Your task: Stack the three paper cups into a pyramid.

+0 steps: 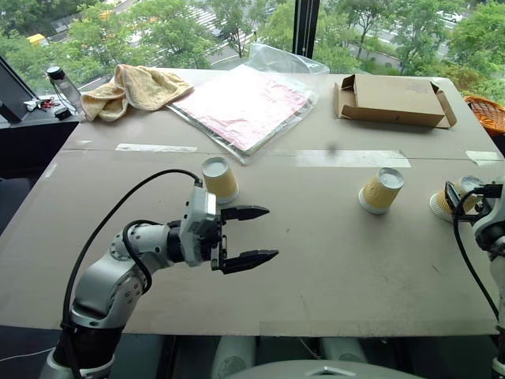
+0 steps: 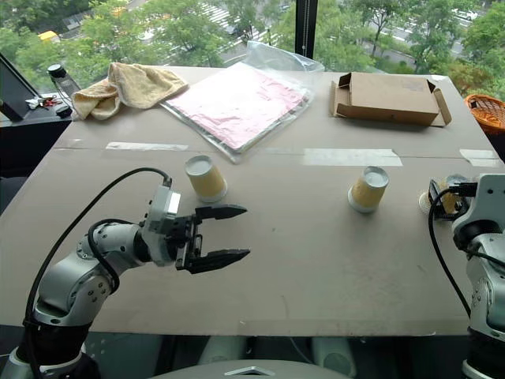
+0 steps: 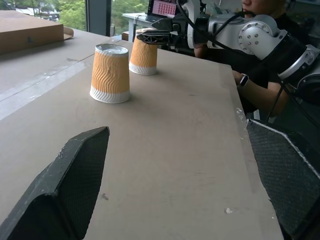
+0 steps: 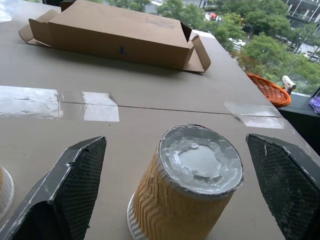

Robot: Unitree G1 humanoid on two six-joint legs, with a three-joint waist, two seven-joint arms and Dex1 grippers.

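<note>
Three paper cups with yellow ribbed sides stand upside down and apart on the brown table (image 1: 316,260). The left cup (image 1: 220,179) is just beyond my left gripper (image 1: 267,233), which hangs open and empty above the table, pointing towards the middle. The middle cup (image 1: 381,190) stands alone. The right cup (image 4: 185,200) stands between the spread fingers (image 4: 75,180) of my right gripper (image 4: 175,145), which is open and does not touch it. In the left wrist view the middle cup (image 3: 110,74) stands before the right cup (image 3: 143,57).
At the back lie a flat cardboard box (image 1: 392,100), a pink sheet in a plastic bag (image 1: 245,103) and a yellow towel (image 1: 134,87). An orange basket (image 1: 489,114) is off the right edge. A person (image 3: 260,85) sits beyond that edge. Bare table lies between the left and middle cups.
</note>
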